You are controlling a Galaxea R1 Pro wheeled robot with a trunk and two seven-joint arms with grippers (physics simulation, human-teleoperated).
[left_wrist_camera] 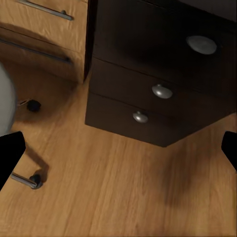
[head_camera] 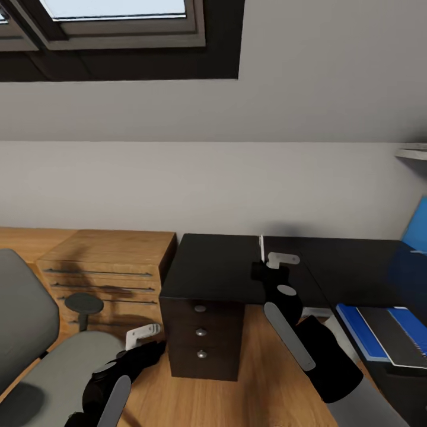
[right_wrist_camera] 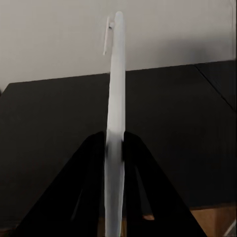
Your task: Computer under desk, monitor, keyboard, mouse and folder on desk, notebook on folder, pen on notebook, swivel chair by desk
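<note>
One thin white pen (right_wrist_camera: 114,123) stood upright in the right gripper's (head_camera: 261,268) jaws, pinched near its lower end, its long axis vertical over the black table (head_camera: 219,267). The notebook (head_camera: 397,335), already lying on the blue folder (head_camera: 356,332), sat toward four o'clock from those jaws, nearest this arm. The left gripper (head_camera: 142,335) hung low by the swivel chair (head_camera: 41,356), jaws wide and empty.

I'm looking at a plain pale grey wall (head_camera: 178,184) under a sloped ceiling, where a dark-framed skylight (head_camera: 118,29) shows bright. Below runs warm wooden plank flooring (head_camera: 249,397). A light wooden cabinet (head_camera: 107,267) with slim metal handles stands against the wall.
</note>
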